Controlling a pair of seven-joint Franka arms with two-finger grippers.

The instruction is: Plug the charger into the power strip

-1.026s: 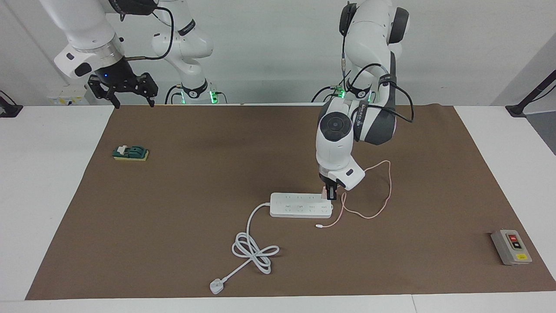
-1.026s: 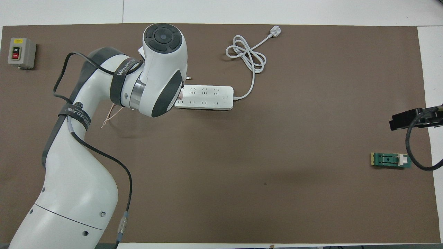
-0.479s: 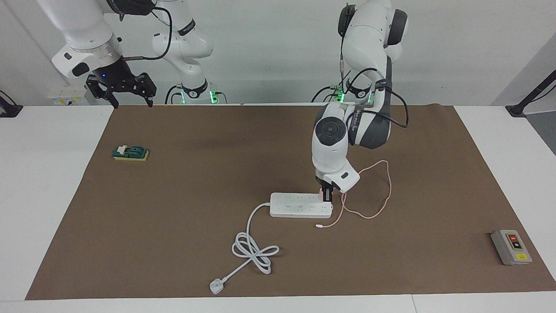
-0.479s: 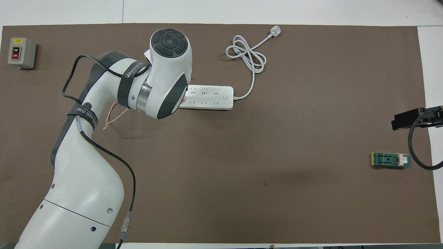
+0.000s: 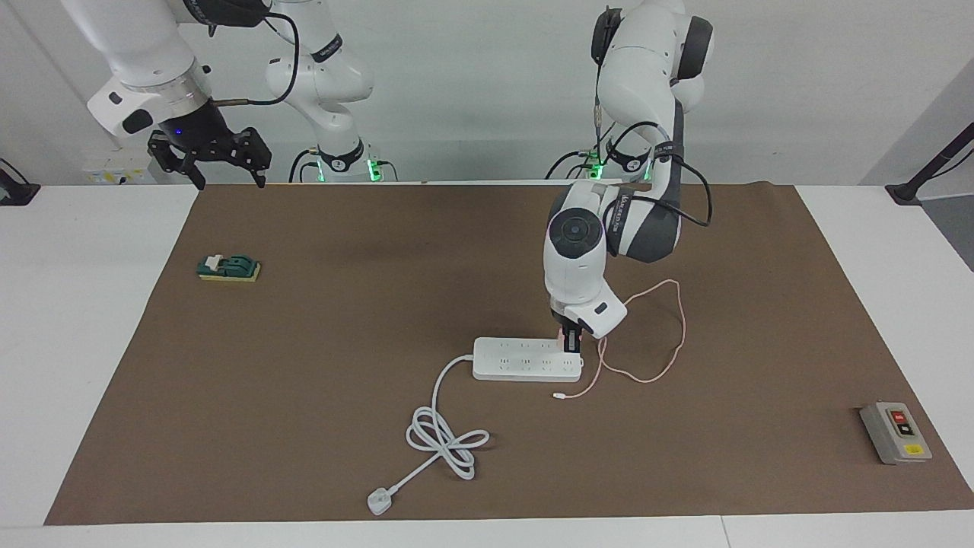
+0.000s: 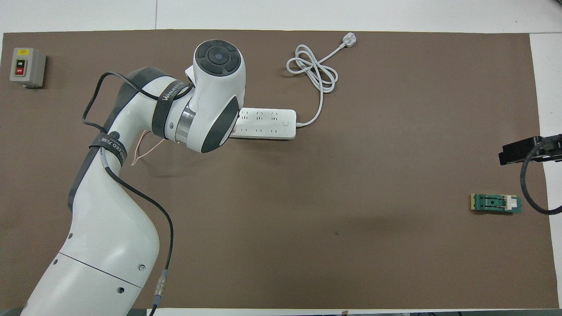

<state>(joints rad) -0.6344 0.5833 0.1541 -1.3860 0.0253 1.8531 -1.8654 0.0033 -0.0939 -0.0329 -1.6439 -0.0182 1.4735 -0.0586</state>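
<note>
The white power strip (image 5: 525,359) (image 6: 265,123) lies mid-mat, its thick cord running off the end toward the right arm's side. My left gripper (image 5: 571,345) points straight down at the strip's other end, shut on the small pink charger (image 5: 564,335), which sits against the strip's top there. The charger's thin pink cable (image 5: 670,335) (image 6: 142,149) loops over the mat beside that end. In the overhead view the left wrist hides the charger. My right gripper (image 5: 221,164) (image 6: 522,151) hangs open and waits over the mat's edge at the right arm's end.
A grey button box (image 5: 896,432) (image 6: 27,66) sits at the left arm's end of the mat. A green block (image 5: 228,268) (image 6: 496,203) lies under the right gripper's area. The strip's coiled cord and white three-pin plug (image 5: 378,501) (image 6: 349,40) lie farther from the robots.
The left arm came down slightly, bringing the charger lower over the strip's end. The right gripper drifted a little.
</note>
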